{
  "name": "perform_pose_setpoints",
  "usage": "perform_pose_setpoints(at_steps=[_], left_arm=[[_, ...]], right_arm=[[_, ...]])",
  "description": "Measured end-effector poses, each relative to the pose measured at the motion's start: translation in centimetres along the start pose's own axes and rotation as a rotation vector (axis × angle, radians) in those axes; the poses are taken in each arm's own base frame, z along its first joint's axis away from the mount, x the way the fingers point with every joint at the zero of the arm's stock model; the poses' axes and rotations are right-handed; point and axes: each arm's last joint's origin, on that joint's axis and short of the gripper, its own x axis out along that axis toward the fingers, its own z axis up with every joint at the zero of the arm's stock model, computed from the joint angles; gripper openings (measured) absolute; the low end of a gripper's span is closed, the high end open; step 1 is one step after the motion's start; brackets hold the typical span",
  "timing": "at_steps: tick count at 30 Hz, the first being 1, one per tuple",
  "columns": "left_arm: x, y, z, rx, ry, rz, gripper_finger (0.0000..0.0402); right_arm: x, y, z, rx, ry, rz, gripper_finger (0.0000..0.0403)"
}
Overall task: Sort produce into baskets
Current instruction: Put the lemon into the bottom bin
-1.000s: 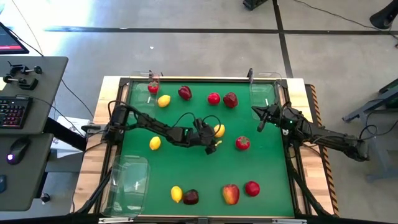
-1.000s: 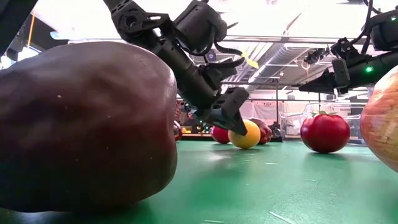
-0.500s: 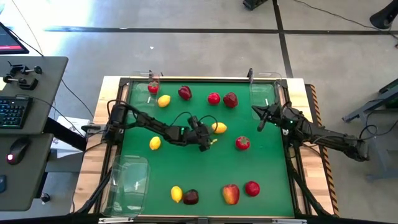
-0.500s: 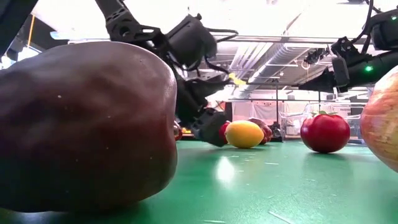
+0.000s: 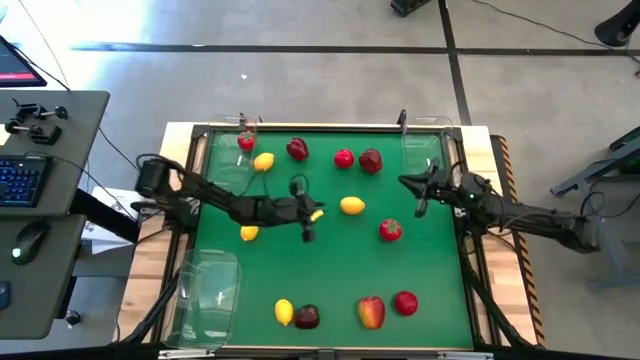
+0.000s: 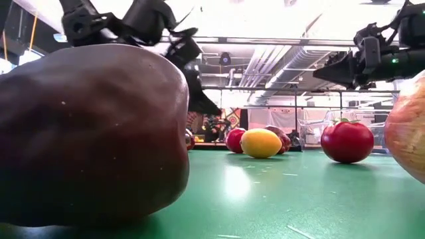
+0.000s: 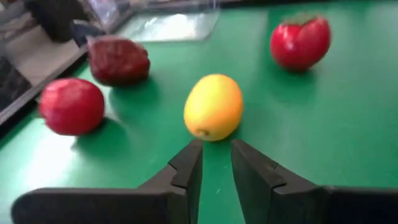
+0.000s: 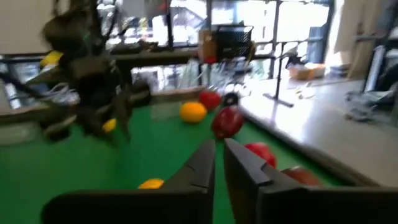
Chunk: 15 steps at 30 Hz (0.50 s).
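Observation:
The produce lies scattered on the green mat. A yellow lemon (image 5: 352, 206) (image 7: 213, 107) rests on its side mid-table. My left gripper (image 5: 308, 228) (image 7: 216, 149) hovers just left of it, fingers a narrow gap apart, with nothing between them. Beyond the lemon are a bright red fruit (image 7: 71, 106), a dark red one (image 7: 118, 59) and a red one (image 5: 390, 230). My right gripper (image 5: 412, 190) (image 8: 219, 146) waits shut by the far-right basket (image 5: 423, 150). Other clear baskets stand at the far left (image 5: 225, 150) and near left (image 5: 208, 290).
Two more lemons (image 5: 264, 162) (image 5: 249, 232) lie left of centre. A red fruit (image 5: 246, 141) sits at the far-left basket's edge. Along the near edge lie a lemon (image 5: 284, 312), a dark apple (image 5: 307, 317), a red-yellow apple (image 5: 371, 312) and a red fruit (image 5: 405, 302).
My left gripper stood with its fingers around the middle lemon. It has drawn back toward the table's left edge, rising a little, and its fingers have come closer together. The lemon stays on the mat, turned to lie lengthwise.

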Motion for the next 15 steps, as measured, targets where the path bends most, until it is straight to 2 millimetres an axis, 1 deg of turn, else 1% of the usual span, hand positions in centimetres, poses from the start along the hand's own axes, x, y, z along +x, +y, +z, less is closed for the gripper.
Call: perform_pose_setpoints(at_steps=[5, 8, 10, 12, 15], left_arm=[[-2.1, 1.7, -0.1, -0.024, -0.075, -0.062, 0.0056], [-2.9, 2.6, -0.5, -0.037, -0.091, -0.092, 0.0054], [-3.1, 3.0, -0.6, -0.053, -0.092, -0.106, 0.0053], [-3.2, 3.4, -0.7, -0.08, -0.088, -0.124, 0.0053], [-3.0, 3.8, -0.8, -0.135, -0.079, -0.14, 0.0053]], right_arm=[[0.9, 0.8, -0.4, 0.007, 0.034, 0.064, 0.0109], [1.5, 1.3, -0.7, 0.011, 0.053, 0.093, 0.0161], [1.8, 1.5, -1.0, 0.009, 0.068, 0.088, 0.0191], [2.1, 1.7, -1.3, 0.004, 0.092, 0.072, 0.0213], [2.8, 1.9, -1.4, -0.005, 0.139, 0.051, 0.023]])
